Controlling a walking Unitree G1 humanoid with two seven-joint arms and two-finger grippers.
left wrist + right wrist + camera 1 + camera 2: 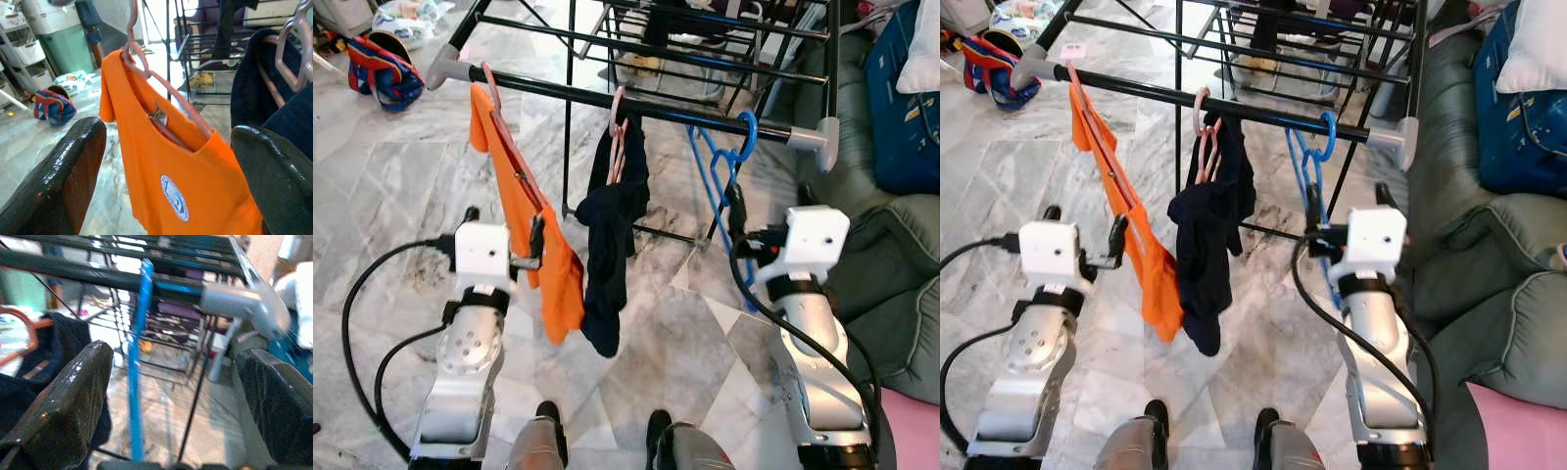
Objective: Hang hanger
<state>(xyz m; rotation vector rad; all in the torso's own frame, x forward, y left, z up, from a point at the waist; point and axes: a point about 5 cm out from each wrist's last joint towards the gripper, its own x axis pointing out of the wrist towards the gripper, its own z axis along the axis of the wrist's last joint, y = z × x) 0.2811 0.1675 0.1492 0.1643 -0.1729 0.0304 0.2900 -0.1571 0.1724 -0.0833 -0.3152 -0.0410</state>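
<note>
Black metal drying rack (pixel 636 101) with grey plastic end caps stands on grey marble floor (pixel 401 196). Three hangers on its front bar: pink plastic hanger (pixel 499 122) carrying an orange t-shirt (pixel 533 235) toward the left end, second pink hanger (pixel 618 132) with a dark navy garment (pixel 612 250) in the middle, and an empty blue plastic hanger (pixel 729 162) hooked over the bar toward the right end, hanging freely below it.

Right gripper (pixel 181 401) is raised just beside the blue hanger, fingers (pixel 68 401) spread wide; in the wrist view the blue strip runs between them, looks like no contact, though that view is blurred. Released, not grasping.

Left gripper (pixel 166 181) is raised beside the orange t-shirt, fingers (pixel 63 171) apart, shirt in the gap, gripping nothing.

Green sofa (pixel 891 284) on the right with a blue suitcase (pixel 906 108) on it. Red-and-blue bag (pixel 382 70) lies on the floor far left.
</note>
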